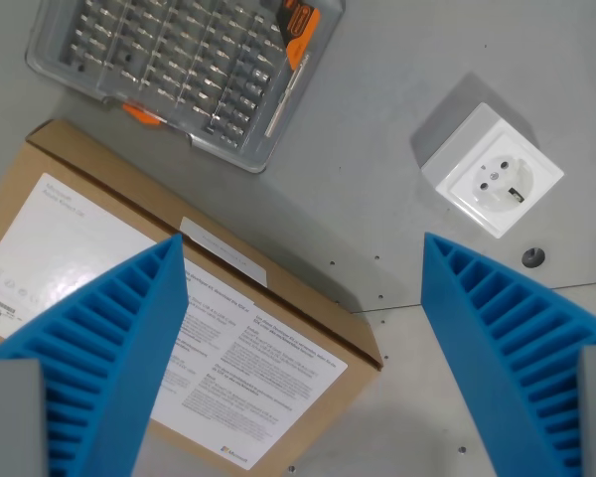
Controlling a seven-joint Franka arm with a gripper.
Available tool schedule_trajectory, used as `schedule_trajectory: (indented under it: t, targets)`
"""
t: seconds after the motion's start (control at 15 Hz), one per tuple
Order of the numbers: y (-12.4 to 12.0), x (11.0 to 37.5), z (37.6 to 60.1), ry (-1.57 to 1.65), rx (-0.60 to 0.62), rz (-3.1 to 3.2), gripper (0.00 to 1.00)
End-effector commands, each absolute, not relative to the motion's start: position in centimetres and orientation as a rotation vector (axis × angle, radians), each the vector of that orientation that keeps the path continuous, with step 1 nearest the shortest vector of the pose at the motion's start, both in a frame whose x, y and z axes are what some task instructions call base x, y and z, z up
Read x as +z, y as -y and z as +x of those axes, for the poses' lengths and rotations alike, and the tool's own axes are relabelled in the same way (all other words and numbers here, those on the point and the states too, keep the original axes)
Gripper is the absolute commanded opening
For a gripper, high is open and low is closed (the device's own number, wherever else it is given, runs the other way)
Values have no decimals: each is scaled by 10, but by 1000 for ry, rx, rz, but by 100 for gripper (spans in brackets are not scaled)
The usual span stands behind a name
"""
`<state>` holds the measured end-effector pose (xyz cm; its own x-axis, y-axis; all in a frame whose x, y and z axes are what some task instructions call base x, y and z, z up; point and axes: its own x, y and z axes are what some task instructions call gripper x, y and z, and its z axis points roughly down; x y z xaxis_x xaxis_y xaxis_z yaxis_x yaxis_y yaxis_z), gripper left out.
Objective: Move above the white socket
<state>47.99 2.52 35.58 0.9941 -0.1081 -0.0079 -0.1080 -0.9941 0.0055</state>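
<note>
The white socket (493, 171) sits on the grey table at the wrist view's upper right, a square block with a round recess and two pin holes facing up. My gripper (303, 253) is open, its two blue ribbed fingers (109, 358) rising from the bottom corners of the view. The socket lies above and just right of the right finger's tip, outside the gap between the fingers. Nothing is held between them.
A brown cardboard box (50, 159) with white labels fills the lower left, partly under the left finger. A clear plastic bit case (184, 65) with orange clips lies at the top left. Small bolt holes (533, 258) dot the grey table at the right edge.
</note>
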Motion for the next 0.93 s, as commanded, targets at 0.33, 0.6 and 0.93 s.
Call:
schedule_trajectory:
  t: [0.33,0.6,0.93]
  targets:
    - [-25,358,480,157,-3,3133,100]
    - [-23,356,479,103,2,3137,100]
    - [-18,350,477,13,27,3143,100]
